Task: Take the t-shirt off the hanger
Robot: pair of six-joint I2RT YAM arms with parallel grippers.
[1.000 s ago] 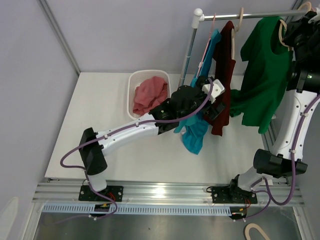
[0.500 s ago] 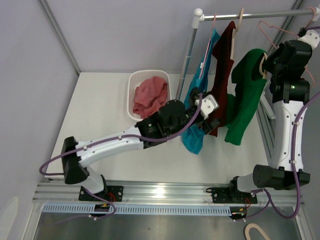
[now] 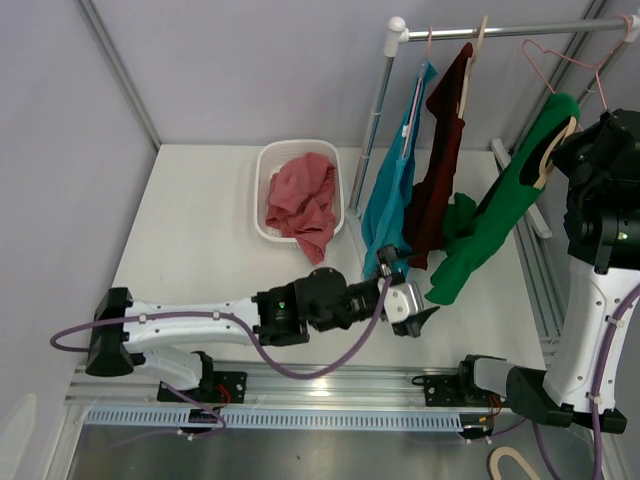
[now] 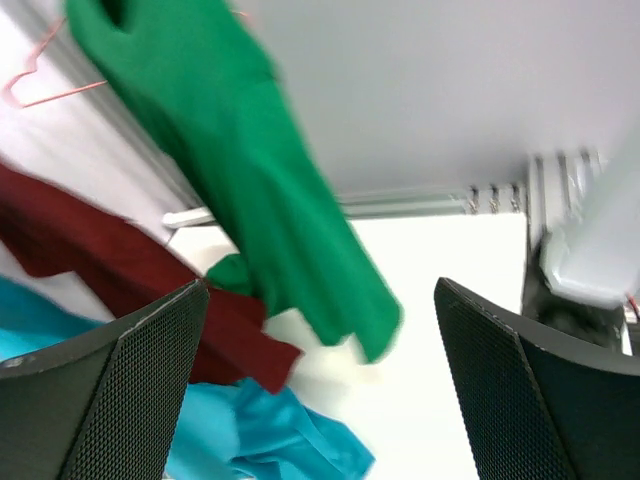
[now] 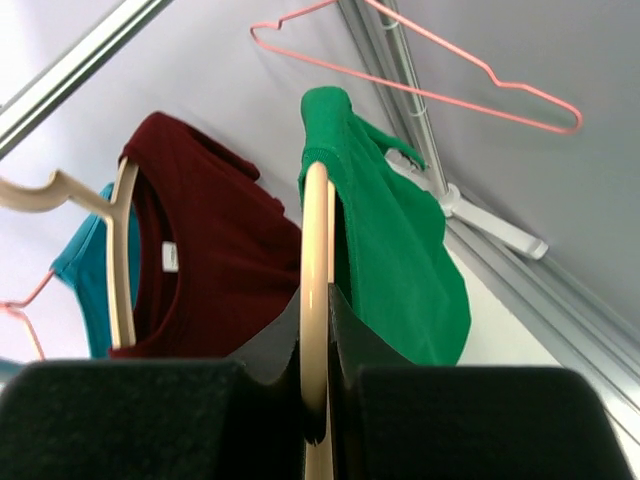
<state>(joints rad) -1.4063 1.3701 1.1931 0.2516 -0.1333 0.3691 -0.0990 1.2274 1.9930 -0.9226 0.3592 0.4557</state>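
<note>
My right tool is clamped on the cream hanger, with the green t-shirt draped over it, clear of the rail. My left tool hangs wide apart, well above the surface.

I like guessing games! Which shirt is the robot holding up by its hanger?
The green t-shirt: its cream hanger is pinched in the right gripper, off the rail. The teal shirt and dark red shirt hang from the rail.
</note>
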